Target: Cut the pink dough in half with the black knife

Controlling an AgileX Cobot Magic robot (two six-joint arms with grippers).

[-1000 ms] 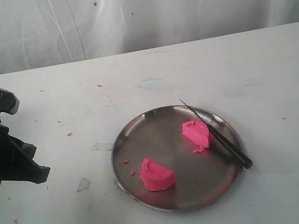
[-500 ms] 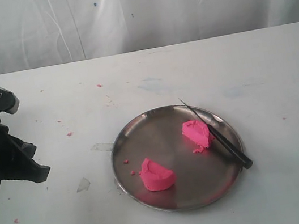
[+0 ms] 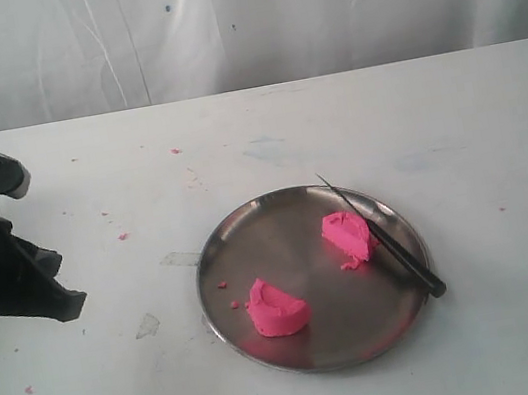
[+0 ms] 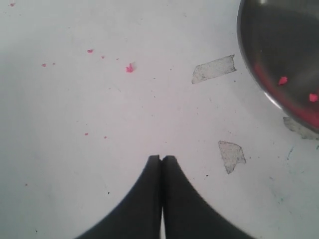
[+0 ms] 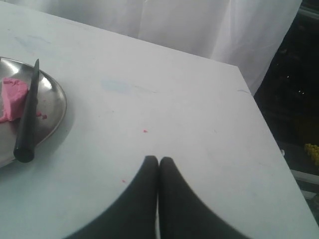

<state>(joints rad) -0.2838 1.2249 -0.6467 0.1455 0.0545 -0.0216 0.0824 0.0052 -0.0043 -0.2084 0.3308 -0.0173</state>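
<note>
Left end effector sits closed; two pink dough halves, one black knife.

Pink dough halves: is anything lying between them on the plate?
In the exterior view, only bare steel plate lies between the knife-side dough half and the other dough half, apart from small pink crumbs hugging the knife-side one.

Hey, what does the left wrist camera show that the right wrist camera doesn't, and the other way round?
Only the left wrist view: the left end effector, shut, and grey scuffed patches on the table.

Only the right wrist view: the right end effector, shut, the black knife lying beside one half of the pink dough, and the white curtain.

Both: part of the steel plate, the white table and stray pink crumbs.
</note>
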